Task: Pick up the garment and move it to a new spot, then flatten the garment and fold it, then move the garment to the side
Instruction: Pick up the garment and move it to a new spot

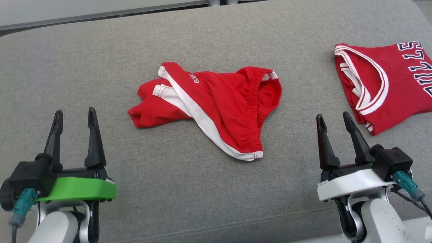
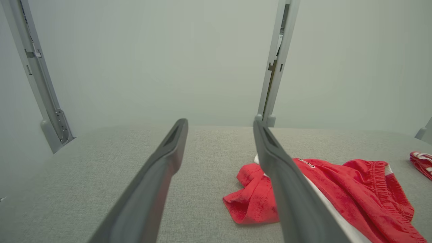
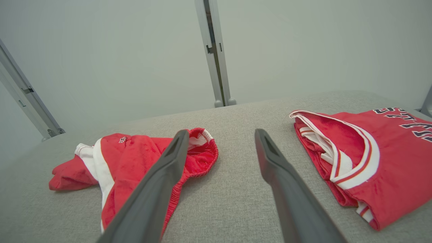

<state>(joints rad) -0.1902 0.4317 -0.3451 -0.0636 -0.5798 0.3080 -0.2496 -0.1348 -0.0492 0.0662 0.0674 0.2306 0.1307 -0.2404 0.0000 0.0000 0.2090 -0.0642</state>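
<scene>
Two red garments: crumpled shorts (image 1: 216, 108) at frame centre, folded jersey (image 1: 388, 84) upper right, well apart. Two grippers: left gripper (image 1: 75, 112) lower left, right gripper (image 1: 333, 115) lower right; jaws apart, empty. Grey fabric bench (image 1: 101, 60). Pale wall (image 2: 168, 50), metal posts (image 2: 275, 67) behind.

Grey fabric surface (image 1: 216, 40). Crumpled red shorts (image 1: 219, 104) with white trim lie mid-surface. Folded red jersey (image 1: 388, 84) lies at the right edge, well apart.
</scene>
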